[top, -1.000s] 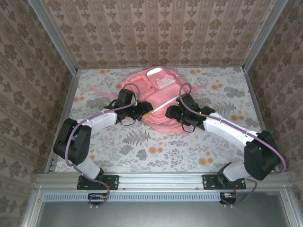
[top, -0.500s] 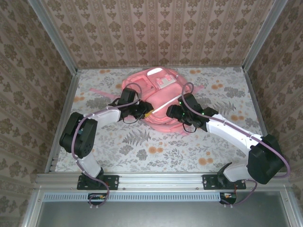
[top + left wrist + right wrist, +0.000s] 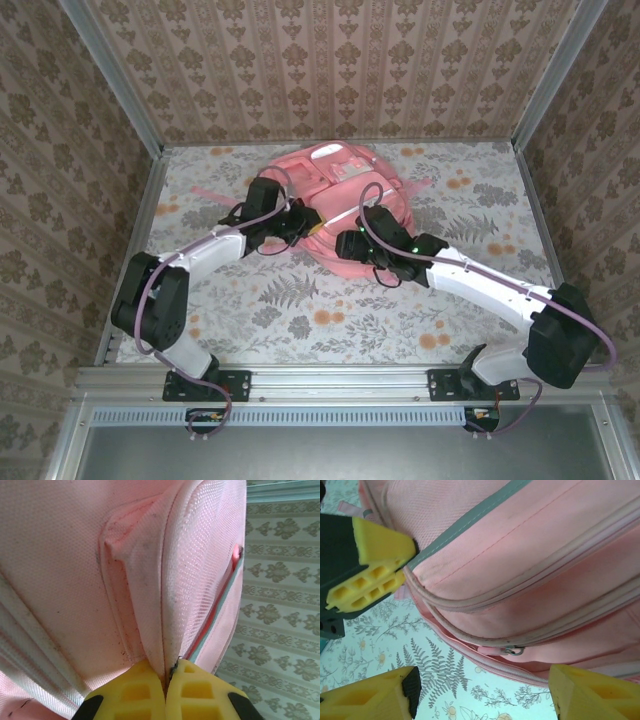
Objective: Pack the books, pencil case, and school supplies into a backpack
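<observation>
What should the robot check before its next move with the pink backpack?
1. Left hand shut on a fold of the backpack: ok.
2. Right hand open: ok.
3. Zipper pull in front of the right hand, not yet touched: ok.
4. Zipper open for packing: not ok, it looks closed at the pull.
5. Left pinch firm enough to hold during a tug: cannot tell.
</observation>
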Controlling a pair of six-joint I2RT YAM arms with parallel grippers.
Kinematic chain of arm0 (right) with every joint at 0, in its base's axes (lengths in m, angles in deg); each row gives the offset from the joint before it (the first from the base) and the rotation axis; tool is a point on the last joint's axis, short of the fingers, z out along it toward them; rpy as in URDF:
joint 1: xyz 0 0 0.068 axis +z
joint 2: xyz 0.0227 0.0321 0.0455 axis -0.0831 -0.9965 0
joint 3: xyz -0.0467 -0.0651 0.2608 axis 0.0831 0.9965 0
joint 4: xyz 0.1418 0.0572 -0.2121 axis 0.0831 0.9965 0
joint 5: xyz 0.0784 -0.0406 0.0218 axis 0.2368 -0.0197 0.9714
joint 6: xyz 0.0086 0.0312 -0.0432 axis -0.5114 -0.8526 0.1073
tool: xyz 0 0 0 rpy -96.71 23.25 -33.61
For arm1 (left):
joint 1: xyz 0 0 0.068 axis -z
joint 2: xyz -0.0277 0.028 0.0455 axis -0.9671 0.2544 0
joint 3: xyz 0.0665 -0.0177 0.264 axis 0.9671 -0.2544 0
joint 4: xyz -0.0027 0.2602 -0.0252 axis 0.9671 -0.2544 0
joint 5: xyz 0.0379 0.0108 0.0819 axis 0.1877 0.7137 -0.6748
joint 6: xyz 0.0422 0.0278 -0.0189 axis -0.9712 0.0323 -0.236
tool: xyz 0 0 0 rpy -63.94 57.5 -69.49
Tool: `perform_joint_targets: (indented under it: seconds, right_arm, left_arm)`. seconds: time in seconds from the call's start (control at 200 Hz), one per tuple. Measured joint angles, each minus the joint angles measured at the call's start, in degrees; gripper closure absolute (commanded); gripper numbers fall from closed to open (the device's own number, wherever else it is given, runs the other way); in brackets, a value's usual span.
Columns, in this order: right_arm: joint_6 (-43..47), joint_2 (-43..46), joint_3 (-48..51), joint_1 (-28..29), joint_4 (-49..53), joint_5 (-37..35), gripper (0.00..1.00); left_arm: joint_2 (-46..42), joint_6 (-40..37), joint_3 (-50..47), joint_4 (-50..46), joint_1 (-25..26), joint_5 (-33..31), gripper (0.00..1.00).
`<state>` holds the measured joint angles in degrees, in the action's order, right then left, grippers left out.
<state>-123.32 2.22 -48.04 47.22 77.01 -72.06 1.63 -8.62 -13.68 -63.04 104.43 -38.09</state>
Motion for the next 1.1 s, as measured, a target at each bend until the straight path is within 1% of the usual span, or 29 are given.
perform_joint_targets:
  seconds: [0.18, 0.24, 0.51, 0.59, 0.645, 0.72, 0.81, 0.87, 0.945, 1.1]
  right_arm:
    - [1.66, -1.55, -0.07, 0.63, -0.48, -0.83, 0.36]
    - [2.08, -2.38, -0.07, 0.81, -0.26, -1.33, 0.39]
    - [1.99, -5.35, -0.37, 2.75, 0.2, -4.2, 0.38]
    - [1.9, -7.08, -0.55, 2.91, -0.28, -5.01, 0.45]
    - [1.16, -8.35, -0.96, 2.93, -0.37, -5.79, 0.46]
    - [0.5, -9.75, -1.53, 2.95, -0.83, -6.8, 0.47]
    - [-0.35, -10.88, -1.77, 2.95, -2.32, -7.65, 0.42]
    - [-0.85, -11.3, -1.81, 2.97, -3.15, -7.85, 0.41]
    - [-1.16, -11.74, -2.16, 3.1, -3.19, -8.35, 0.47]
    - [-2.14, -12.55, -3.98, 3.39, -0.44, -10.23, 0.67]
  left_arm:
    - [-0.15, 0.92, 0.22, 0.24, -0.07, 0.22, 1.0]
    - [-0.15, 0.98, 0.74, 0.07, -0.28, 0.28, 1.0]
    - [-0.17, 0.98, 2.12, -0.17, -0.37, 0.66, 1.0]
    - [-0.17, 1.01, 2.12, -0.2, -0.37, 0.66, 1.0]
    - [-0.17, 1.01, 2.12, -0.22, -0.37, 0.68, 1.0]
    - [-0.17, 1.01, 2.12, -0.24, -0.37, 0.7, 1.0]
    - [-0.17, 1.01, 2.12, -0.24, -0.37, 0.68, 1.0]
    - [-0.17, 1.01, 2.12, -0.24, -0.37, 0.68, 1.0]
    - [-0.17, 1.01, 2.12, -0.24, -0.37, 0.68, 1.0]
    - [-0.17, 1.01, 2.19, -0.04, -0.76, 0.68, 1.0]
